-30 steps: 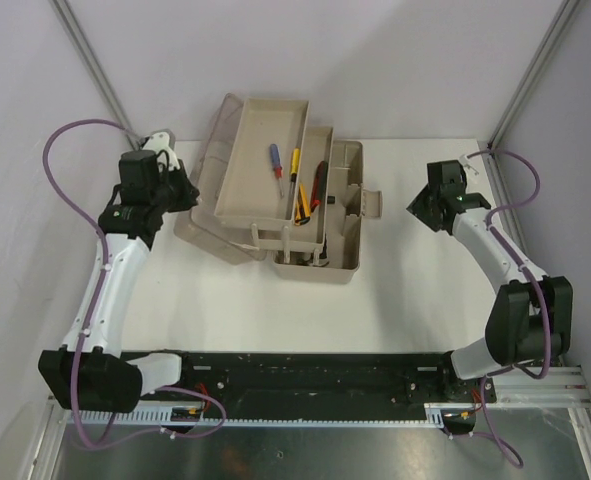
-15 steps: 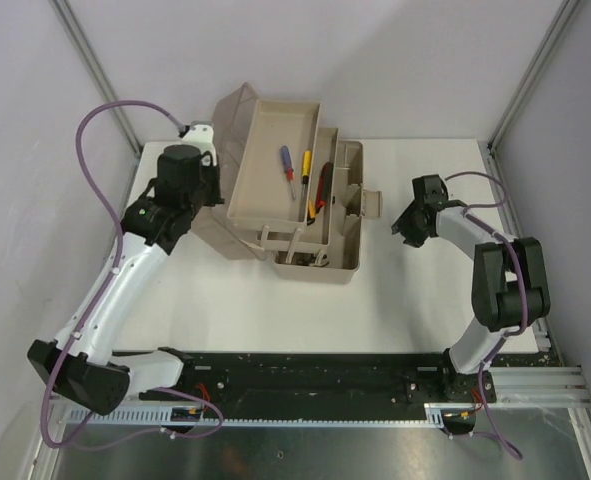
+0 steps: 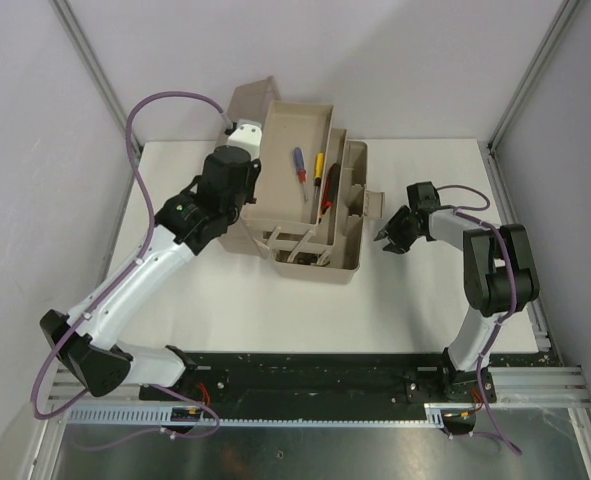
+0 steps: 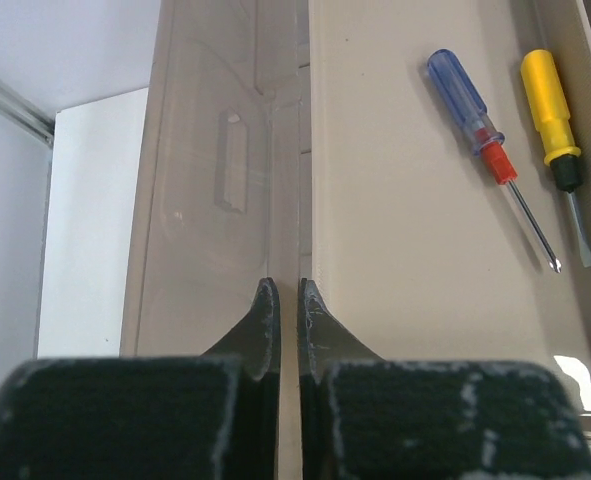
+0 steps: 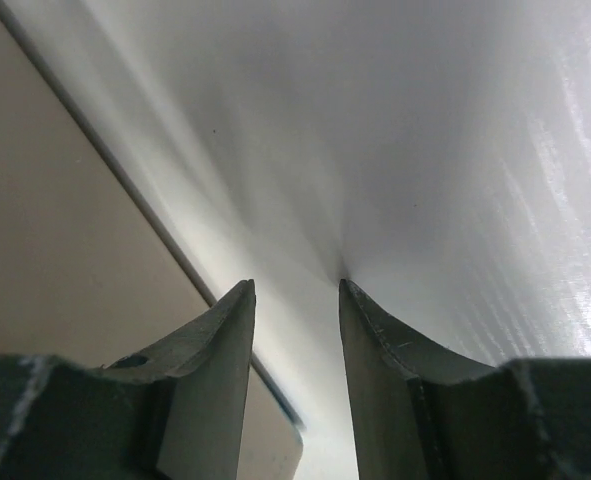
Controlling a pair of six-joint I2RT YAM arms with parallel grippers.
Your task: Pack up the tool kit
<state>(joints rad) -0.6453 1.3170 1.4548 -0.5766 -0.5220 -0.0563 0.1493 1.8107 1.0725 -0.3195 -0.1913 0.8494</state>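
Two dark fingers of the left gripper (image 4: 287,297) stand closed almost tip to tip, right at the seam where the upper tray (image 4: 415,200) meets the translucent brownish lid (image 4: 215,180). A thin beige strip shows between them, and whether they pinch it cannot be told. On that tray's floor lie a blue-handled screwdriver (image 4: 466,104) with a red collar and, beside it, a yellow-handled one (image 4: 550,102), both with shafts pointing toward the camera. From above, the left arm reaches over the toolbox (image 3: 347,250) from its left side. The box sits at the far middle of the white table (image 3: 275,310), its trays stacked and its lid raised behind.

The right gripper (image 5: 295,286) is partly open with nothing between its fingers, only bare table. It hovers low just beside the box's right wall, near the latch (image 3: 373,204).
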